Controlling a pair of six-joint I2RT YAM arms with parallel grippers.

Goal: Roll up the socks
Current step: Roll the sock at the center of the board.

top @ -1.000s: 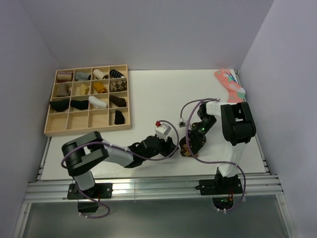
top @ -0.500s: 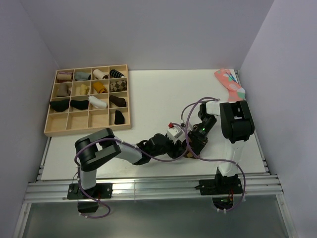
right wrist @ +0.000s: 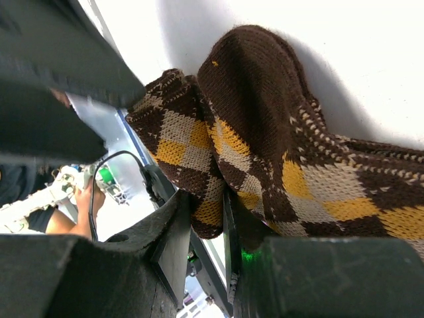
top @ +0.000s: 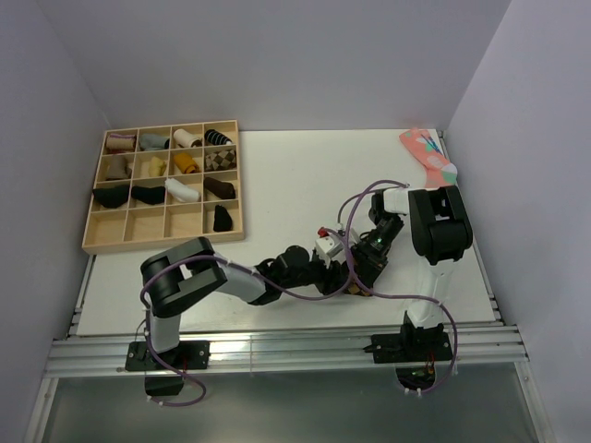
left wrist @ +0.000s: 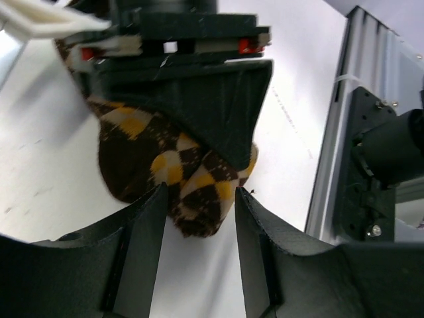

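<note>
The dark brown sock with orange-tan argyle diamonds lies bunched on the white table near the front edge. In the top view it is almost hidden under both grippers, with a sliver of the sock showing. My right gripper is shut on a fold of it. In the left wrist view the right gripper sits on top of the sock. My left gripper is open, and its fingertips straddle the sock's rounded end. The two grippers meet in the top view, left gripper and right gripper.
A wooden grid tray with several rolled socks stands at the back left. A pink sock with teal patches lies at the back right corner. The metal rail runs along the table's front edge, close to the grippers.
My left arm has reached to the right until its gripper meets the right gripper at the sock. The right gripper has barely moved and keeps its hold.
</note>
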